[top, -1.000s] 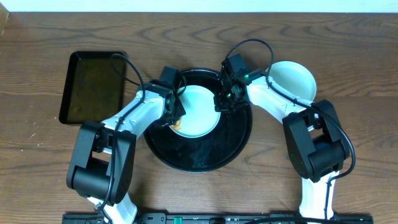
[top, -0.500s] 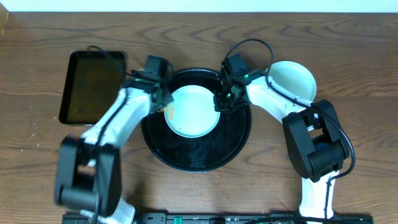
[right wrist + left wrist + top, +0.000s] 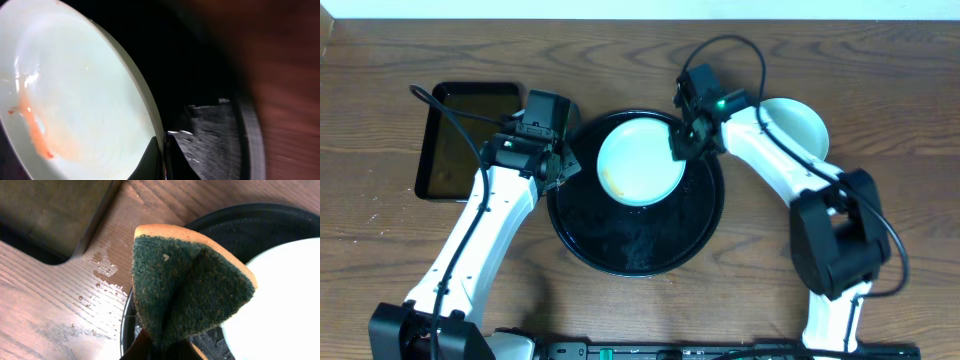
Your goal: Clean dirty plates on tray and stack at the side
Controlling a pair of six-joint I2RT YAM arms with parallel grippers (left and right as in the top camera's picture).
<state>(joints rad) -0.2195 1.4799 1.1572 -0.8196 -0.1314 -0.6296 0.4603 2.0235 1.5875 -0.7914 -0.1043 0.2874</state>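
A pale mint-blue plate (image 3: 640,160) hangs tilted over the round black tray (image 3: 638,245), with an orange smear near its lower left edge (image 3: 35,132). My right gripper (image 3: 682,143) is shut on the plate's right rim (image 3: 161,155). A second pale plate (image 3: 795,125) lies on the table at the right, partly hidden by the right arm. My left gripper (image 3: 560,168) is shut on a folded sponge (image 3: 187,287), green scouring side out with an orange back, at the tray's left rim (image 3: 127,325), beside the plate. No yellow plate is in view.
A rectangular black tray (image 3: 470,140) sits at the left; it also shows in the left wrist view (image 3: 50,215). Water drops wet the wood (image 3: 102,270) between it and the round tray. The table's far edge runs along the top.
The right gripper has lifted and tilted the plate up off the tray and toward the back. The left arm has drawn the sponge off the plate, out to the tray's left rim.
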